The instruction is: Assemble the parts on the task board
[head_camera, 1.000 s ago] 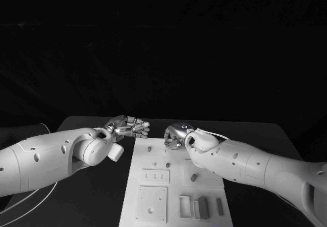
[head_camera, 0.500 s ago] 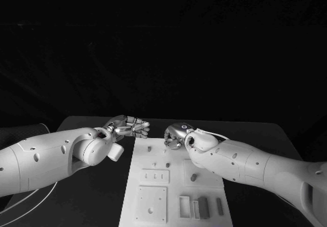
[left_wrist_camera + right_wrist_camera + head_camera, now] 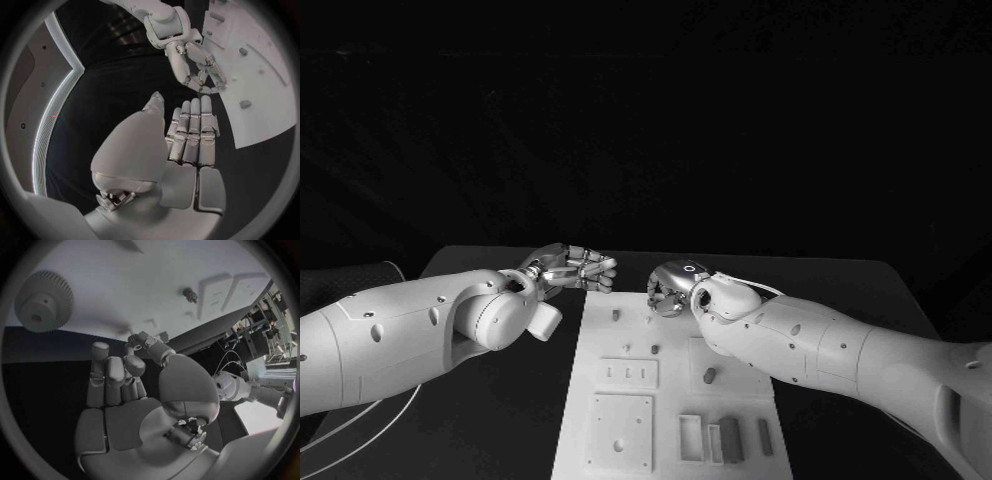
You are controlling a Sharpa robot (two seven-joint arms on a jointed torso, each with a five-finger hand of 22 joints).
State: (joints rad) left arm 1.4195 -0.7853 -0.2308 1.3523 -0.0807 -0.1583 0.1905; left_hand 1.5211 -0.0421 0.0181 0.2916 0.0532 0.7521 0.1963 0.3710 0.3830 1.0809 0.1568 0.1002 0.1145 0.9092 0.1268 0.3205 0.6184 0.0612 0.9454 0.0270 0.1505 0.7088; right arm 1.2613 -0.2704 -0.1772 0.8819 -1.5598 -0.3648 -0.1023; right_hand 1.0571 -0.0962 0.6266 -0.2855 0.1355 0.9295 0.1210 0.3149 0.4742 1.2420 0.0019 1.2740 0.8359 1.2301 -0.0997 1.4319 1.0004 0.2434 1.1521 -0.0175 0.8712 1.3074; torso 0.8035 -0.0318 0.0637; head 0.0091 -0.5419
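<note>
No visible change: both robot hands, left (image 3: 571, 268) and right (image 3: 671, 286), empty-curled at task board (image 3: 625, 400) far edge.

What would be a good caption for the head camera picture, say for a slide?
Two white robot arms bring the left hand and right hand to the far end of a white task board carrying small parts.

Room dark; backdrop and table (image 3: 488, 420) go nearly black. Light falls from above and in front: white arms and task board (image 3: 668, 400) read bright, without blown-out glare. Small highlights on the left hand (image 3: 570, 268) and right hand (image 3: 672, 285). Soft shadows beside the parts. Wrist views strongly fisheye: board edge bends, circle rims blurred and darkened.
</note>
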